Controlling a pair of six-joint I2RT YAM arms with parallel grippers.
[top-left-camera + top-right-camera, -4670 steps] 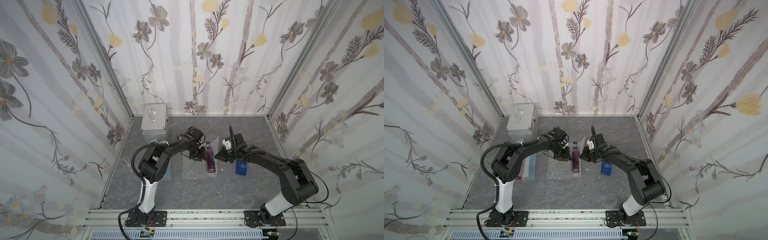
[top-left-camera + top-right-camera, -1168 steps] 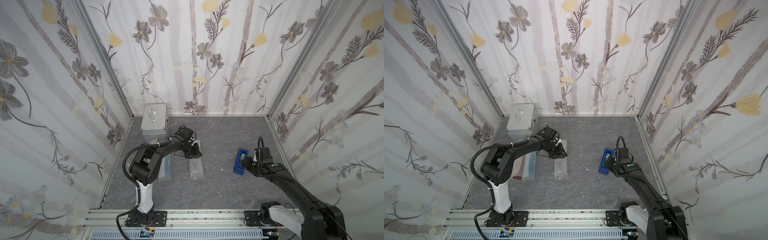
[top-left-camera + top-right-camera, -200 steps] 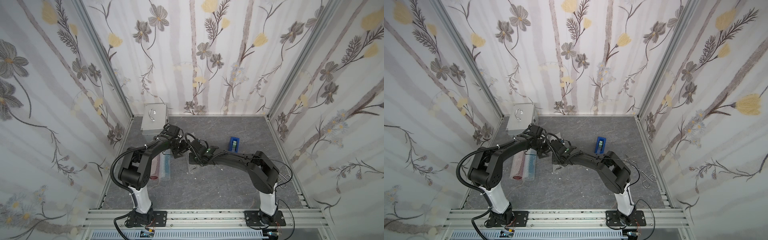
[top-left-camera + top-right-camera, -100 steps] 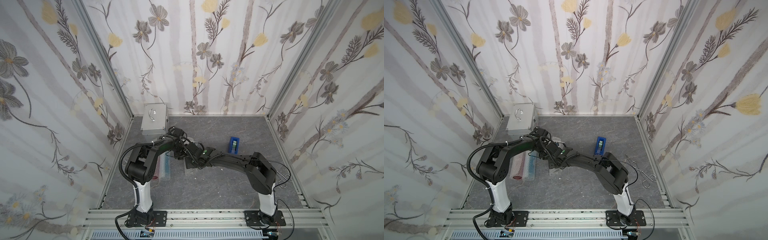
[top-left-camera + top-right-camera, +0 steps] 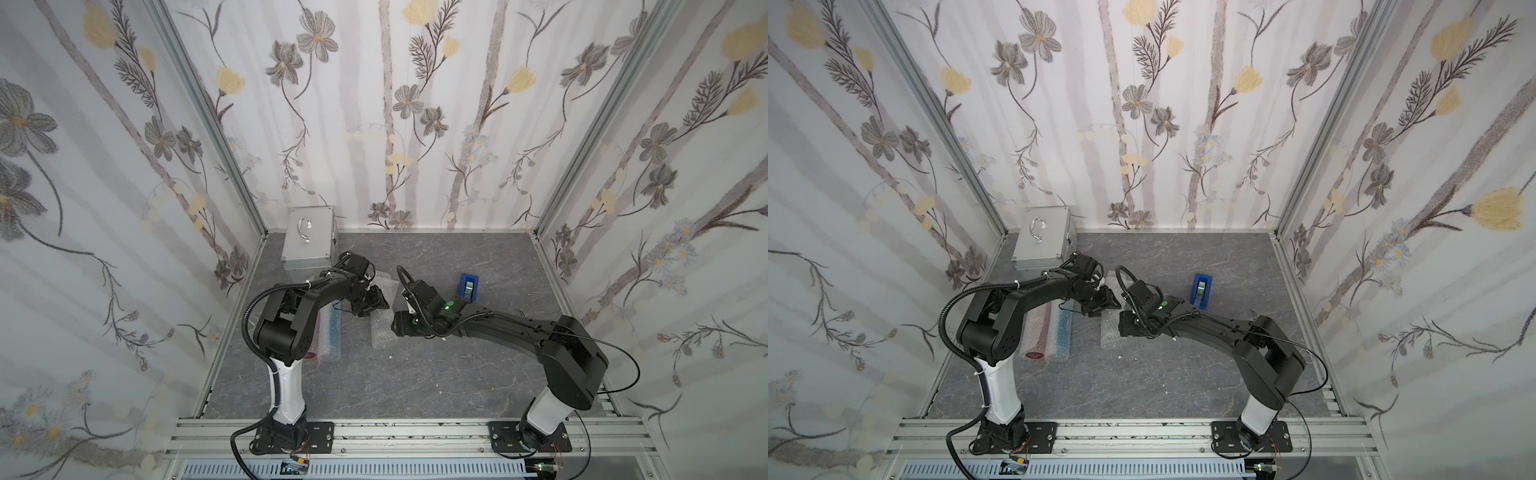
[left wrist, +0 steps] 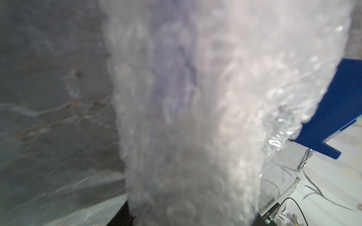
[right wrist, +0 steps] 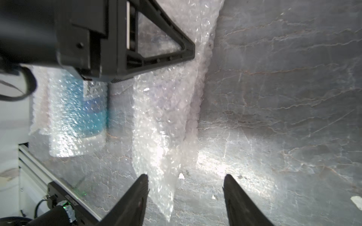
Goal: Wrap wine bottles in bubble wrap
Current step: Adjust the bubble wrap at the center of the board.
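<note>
One bubble wrap roll (image 5: pixel 380 330) with a purplish bottle (image 6: pixel 184 74) inside lies mid table (image 5: pixel 457 374). Right gripper (image 7: pixel 185 178) jaws wide, straddling its end. Left gripper (image 5: pixel 374 305) on roll; jaw state unclear.

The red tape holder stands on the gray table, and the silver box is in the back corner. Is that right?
Not quite. The tape holder is blue, not red, as both top views show. It does stand on the gray table, and the silver box is in the back corner.
</note>
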